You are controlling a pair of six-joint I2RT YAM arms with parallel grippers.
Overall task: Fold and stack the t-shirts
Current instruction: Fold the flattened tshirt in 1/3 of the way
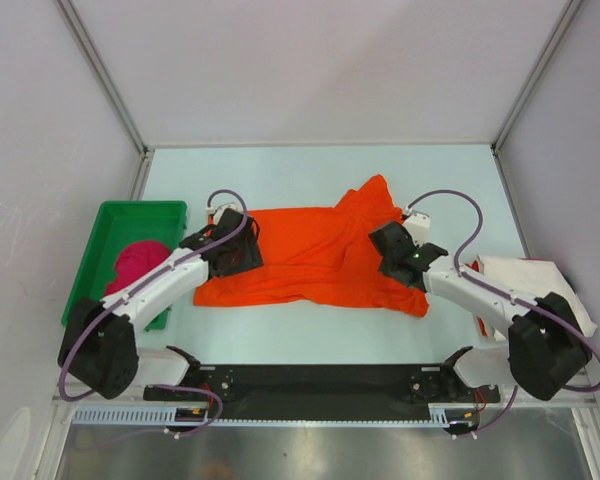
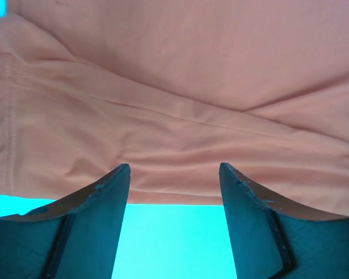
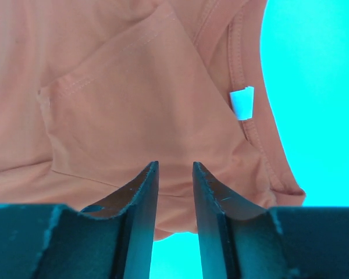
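Orange t-shirt [image 1: 310,262] lies spread mid-table, a gripper at each end.
Left gripper [image 2: 174,168] is part open over the near edge by the hem, holding nothing. Right gripper [image 3: 174,165] is nearly closed at the collar end; can't tell if it pinches cloth. Risk: an uneven or single-layer grab drags the fold crooked. Magenta shirt [image 1: 140,262] sits in the green tray [image 1: 140,206].

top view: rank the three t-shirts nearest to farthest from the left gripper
1. orange t-shirt: mid-table, right under the left gripper
2. magenta t-shirt: on the left side, in the green tray
3. off-white t-shirt: far right side of the table
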